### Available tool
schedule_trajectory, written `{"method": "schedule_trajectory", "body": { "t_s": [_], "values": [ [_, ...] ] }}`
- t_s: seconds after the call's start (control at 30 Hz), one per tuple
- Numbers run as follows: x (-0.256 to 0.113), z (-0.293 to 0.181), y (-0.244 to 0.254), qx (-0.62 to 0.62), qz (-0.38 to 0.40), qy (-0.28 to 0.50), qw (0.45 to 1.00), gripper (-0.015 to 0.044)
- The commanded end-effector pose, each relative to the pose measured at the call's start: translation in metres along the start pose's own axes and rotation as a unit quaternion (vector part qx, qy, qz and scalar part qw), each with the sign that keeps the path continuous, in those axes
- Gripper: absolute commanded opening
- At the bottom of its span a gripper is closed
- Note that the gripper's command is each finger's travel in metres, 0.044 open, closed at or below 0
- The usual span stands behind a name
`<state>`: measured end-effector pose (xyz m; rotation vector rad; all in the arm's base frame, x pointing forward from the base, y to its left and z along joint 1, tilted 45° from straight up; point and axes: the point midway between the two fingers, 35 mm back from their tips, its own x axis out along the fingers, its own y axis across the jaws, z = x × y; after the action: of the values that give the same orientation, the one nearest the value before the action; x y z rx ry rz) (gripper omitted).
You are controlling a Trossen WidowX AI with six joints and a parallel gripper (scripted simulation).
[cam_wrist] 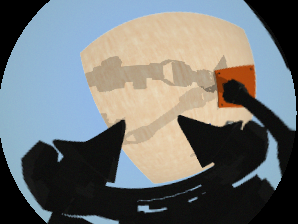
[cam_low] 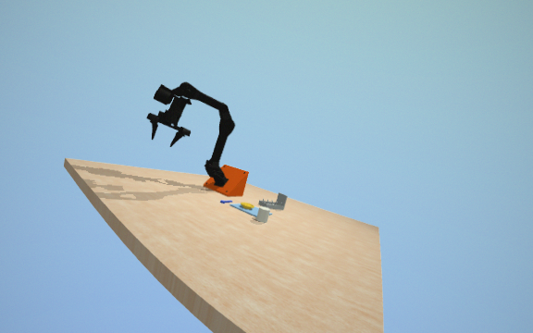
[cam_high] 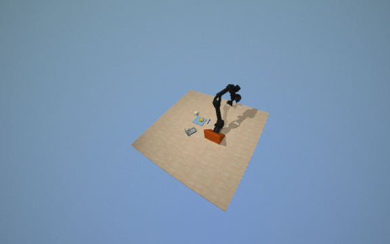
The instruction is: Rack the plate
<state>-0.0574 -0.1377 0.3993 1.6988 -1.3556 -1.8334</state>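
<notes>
The yellow plate (cam_high: pixel 201 119) (cam_low: pixel 247 205) looks small and round and lies on a light blue mat (cam_high: pixel 200 124) (cam_low: pixel 249 212). The grey dish rack (cam_high: pixel 187 132) (cam_low: pixel 282 200) stands on the table beside the mat, with a taller panel at one end and short rails. No plate shows in it. My gripper (cam_low: pixel 162 142) (cam_wrist: pixel 152 120) is open and empty, fingers wide apart. It hangs high above the table, on the far side of the arm's base from the plate and rack. A bit of the rack, but not the plate, shows in the wrist view.
A white cup (cam_high: pixel 196 113) (cam_low: pixel 263 214) stands by the mat's edge. A small dark blue object (cam_high: pixel 208 121) (cam_low: pixel 226 202) lies on the table between the mat and the orange arm base (cam_high: pixel 213 136) (cam_low: pixel 236 180) (cam_wrist: pixel 227 100).
</notes>
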Motion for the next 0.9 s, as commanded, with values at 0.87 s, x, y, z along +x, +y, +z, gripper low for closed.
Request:
{"method": "schedule_trajectory", "body": {
  "t_s": [0.87],
  "values": [
    [0.072, -0.048, -0.014, -0.280, -0.100, 0.088, 0.951, 0.0400]
  ]
}}
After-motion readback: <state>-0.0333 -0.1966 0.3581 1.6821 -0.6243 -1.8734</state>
